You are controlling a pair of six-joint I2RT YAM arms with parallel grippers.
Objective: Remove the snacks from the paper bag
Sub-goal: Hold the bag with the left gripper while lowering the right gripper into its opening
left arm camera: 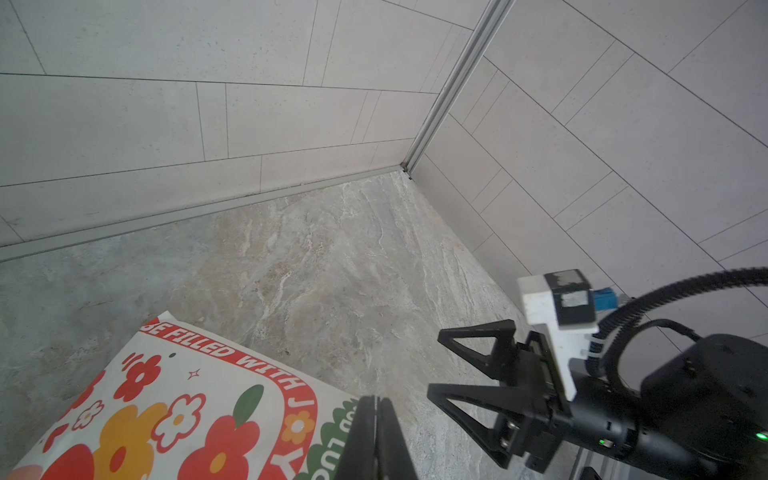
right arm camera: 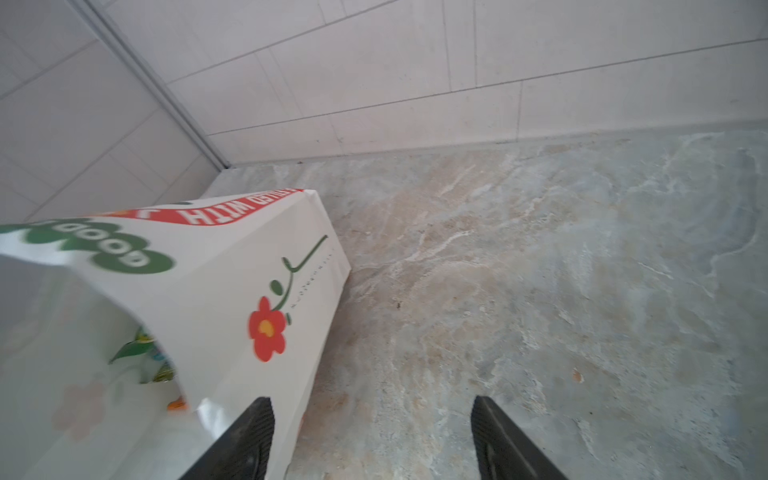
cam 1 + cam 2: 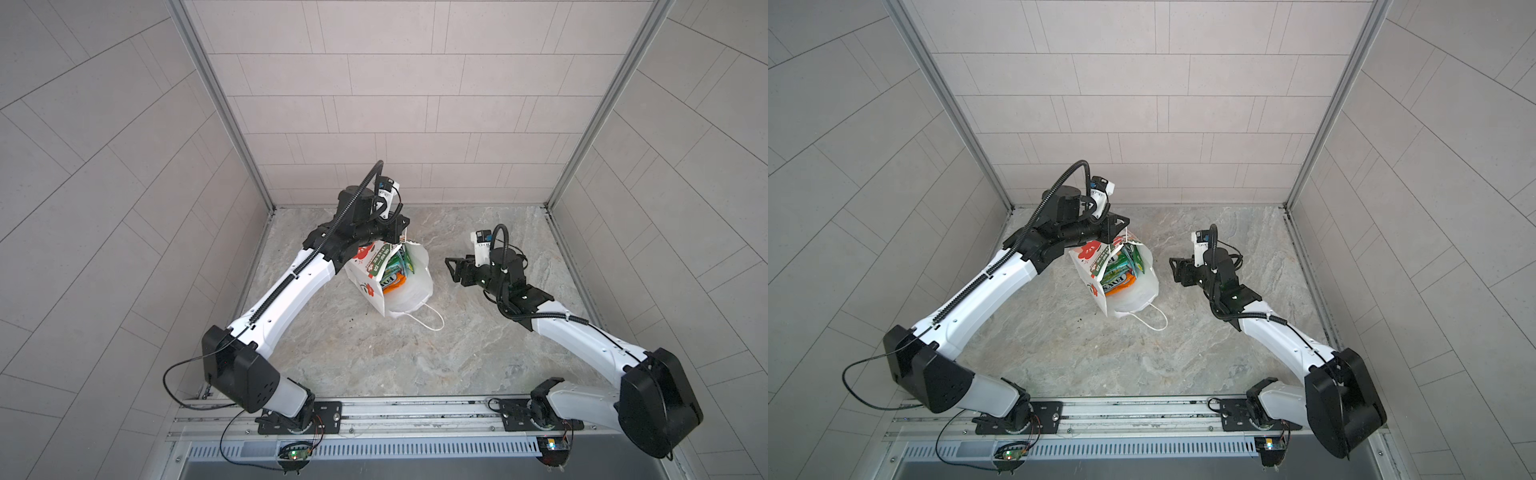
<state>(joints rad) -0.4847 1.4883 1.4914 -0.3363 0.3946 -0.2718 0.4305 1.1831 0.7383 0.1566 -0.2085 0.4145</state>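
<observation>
The white paper bag [image 3: 374, 286] [image 3: 1096, 282] with red flower prints lies on its side on the marble table, its mouth facing right. Green and orange snacks [image 3: 395, 270] [image 3: 1119, 274] show inside it in both top views. My left gripper [image 3: 402, 235] [image 3: 1122, 232] [image 1: 376, 419] is shut at the bag's far rim, pinching its thin cord handle. The right gripper [image 3: 452, 270] [image 3: 1176, 270] [image 2: 374, 436] [image 1: 435, 361] hangs open just right of the bag, holding nothing. In the right wrist view one finger [image 2: 253, 432] overlaps the bag's side [image 2: 232, 291], and a snack corner [image 2: 139, 353] peeks from the mouth.
The bag's other cord handle [image 3: 428, 322] [image 3: 1154, 322] lies loose on the table [image 3: 415, 353] in front of it. Tiled walls close in the back and both sides. A metal rail [image 3: 395, 411] carrying both arm bases runs along the front edge.
</observation>
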